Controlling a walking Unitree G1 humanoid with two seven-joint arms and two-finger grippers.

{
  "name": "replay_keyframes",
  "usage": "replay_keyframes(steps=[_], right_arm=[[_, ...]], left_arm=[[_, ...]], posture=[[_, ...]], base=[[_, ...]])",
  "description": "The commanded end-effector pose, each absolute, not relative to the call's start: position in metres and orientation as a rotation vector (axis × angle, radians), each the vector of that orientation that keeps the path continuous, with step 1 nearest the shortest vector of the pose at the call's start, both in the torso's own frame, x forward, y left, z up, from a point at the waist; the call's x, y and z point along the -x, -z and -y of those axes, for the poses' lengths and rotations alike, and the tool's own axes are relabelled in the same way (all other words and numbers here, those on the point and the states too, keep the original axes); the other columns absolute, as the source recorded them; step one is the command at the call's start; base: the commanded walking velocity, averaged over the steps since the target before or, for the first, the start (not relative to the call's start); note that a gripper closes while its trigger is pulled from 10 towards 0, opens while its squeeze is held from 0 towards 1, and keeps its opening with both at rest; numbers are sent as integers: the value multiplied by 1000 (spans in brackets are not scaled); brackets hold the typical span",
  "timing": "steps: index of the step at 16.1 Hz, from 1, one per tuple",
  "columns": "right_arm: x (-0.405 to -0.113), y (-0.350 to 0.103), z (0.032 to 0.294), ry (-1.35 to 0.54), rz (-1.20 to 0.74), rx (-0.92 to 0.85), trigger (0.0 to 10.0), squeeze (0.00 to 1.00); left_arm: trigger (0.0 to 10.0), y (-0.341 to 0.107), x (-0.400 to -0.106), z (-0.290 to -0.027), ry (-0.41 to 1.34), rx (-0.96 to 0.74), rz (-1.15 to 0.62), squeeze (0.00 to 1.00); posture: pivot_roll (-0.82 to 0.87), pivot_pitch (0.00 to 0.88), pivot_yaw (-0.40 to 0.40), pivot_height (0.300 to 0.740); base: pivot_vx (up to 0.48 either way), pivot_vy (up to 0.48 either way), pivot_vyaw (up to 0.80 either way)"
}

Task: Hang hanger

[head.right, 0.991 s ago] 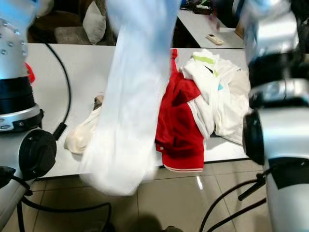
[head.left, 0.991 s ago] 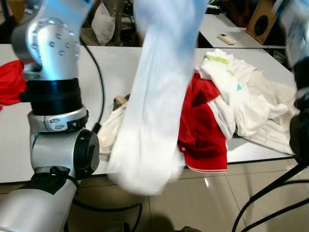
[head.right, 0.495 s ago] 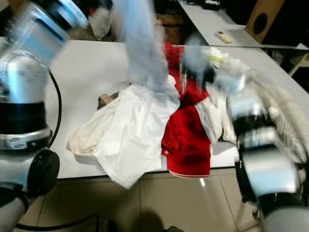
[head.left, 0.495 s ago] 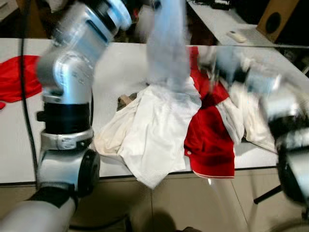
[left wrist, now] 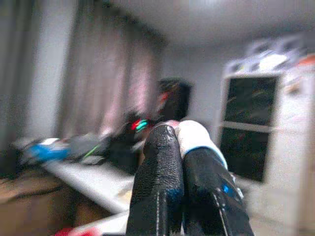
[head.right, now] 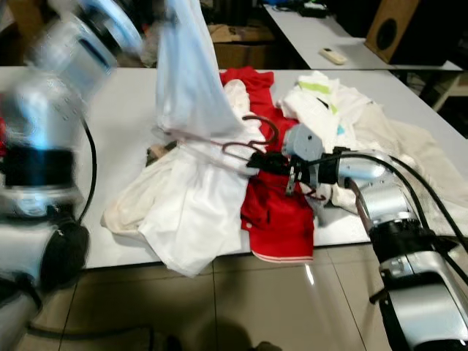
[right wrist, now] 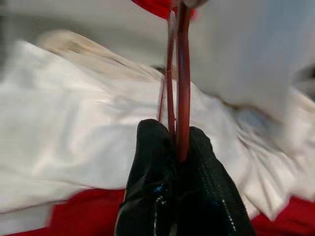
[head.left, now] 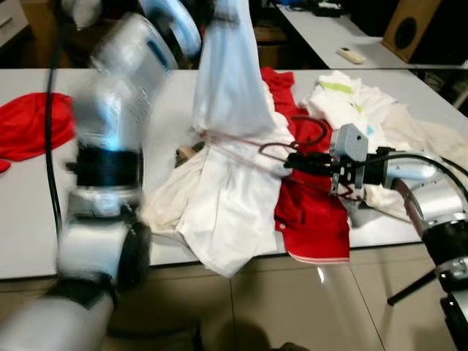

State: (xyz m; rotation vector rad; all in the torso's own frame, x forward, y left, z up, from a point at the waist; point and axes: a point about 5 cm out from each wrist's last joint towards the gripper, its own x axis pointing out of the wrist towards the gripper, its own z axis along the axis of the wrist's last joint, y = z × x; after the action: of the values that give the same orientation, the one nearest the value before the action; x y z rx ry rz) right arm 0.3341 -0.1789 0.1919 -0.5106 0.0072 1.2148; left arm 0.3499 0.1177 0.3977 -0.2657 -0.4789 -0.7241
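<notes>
My left arm (head.left: 124, 80) is raised at the left, and a white garment (head.left: 230, 95) hangs from above it, its lower half lying on the white table (head.left: 168, 95). In the left wrist view my left gripper (left wrist: 178, 135) is shut with white cloth (left wrist: 197, 137) at its tips. My right gripper (head.left: 290, 163) reaches in from the right and is shut on a dark red wire hanger (right wrist: 182, 73). The hanger's hook (head.left: 326, 131) curves up over the red shirt, and its wire runs into the white garment.
A red shirt (head.left: 318, 212) hangs over the table's front edge. A heap of white clothes (head.left: 351, 102) lies at the right, a cream garment (head.left: 164, 201) under the white one, a red cloth (head.left: 29, 124) far left. Behind stand another table with a remote (head.left: 351, 53) and a speaker (head.left: 409, 25).
The white garment, hanging free before the camera a second ago, now rests partly on the table. My right arm has swung in with the hanger and reached the garment. The view shifted.
</notes>
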Motion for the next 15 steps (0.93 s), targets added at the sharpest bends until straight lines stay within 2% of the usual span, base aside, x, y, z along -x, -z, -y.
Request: replay_keyframes(steps=[1,5,8,9,11,13,14,15], right_arm=[[-329,-200,180,-1268,-5,512,10000,0],[-326,-200,171,-1328,-37,545,10000,0],[-342,-202,165,-1259,-55,588,10000,0],[-360,-201,160,-1155,-82,664,10000,0],[-377,-209,158,-1034,-96,777,10000,0],[-401,-245,156,-811,-42,950,10000,0],[-411,-286,151,-626,118,1002,10000,0],[-412,-341,146,-450,354,919,10000,0]], left_arm=[[10000,-431,-326,-119,868,265,579,0],[10000,-468,-292,-128,1077,299,594,0],[10000,-484,-269,-127,1229,388,609,0],[10000,-486,-263,-127,1260,381,609,0],[10000,-486,-261,-129,1257,377,598,0],[10000,-487,-259,-133,1257,386,582,0],[10000,-488,-258,-133,1258,395,579,0],[10000,-487,-257,-134,1250,400,573,0]], posture=[[-77,0,15,740],[-46,0,-1,740],[-19,0,-24,740],[-9,0,-31,740],[1,0,-34,740],[8,0,-37,740],[15,0,-44,740],[21,0,-49,740]], base=[[0,0,0],[0,0,0],[0,0,0],[0,0,0],[0,0,0],[0,0,0],[0,0,0],[0,0,0]])
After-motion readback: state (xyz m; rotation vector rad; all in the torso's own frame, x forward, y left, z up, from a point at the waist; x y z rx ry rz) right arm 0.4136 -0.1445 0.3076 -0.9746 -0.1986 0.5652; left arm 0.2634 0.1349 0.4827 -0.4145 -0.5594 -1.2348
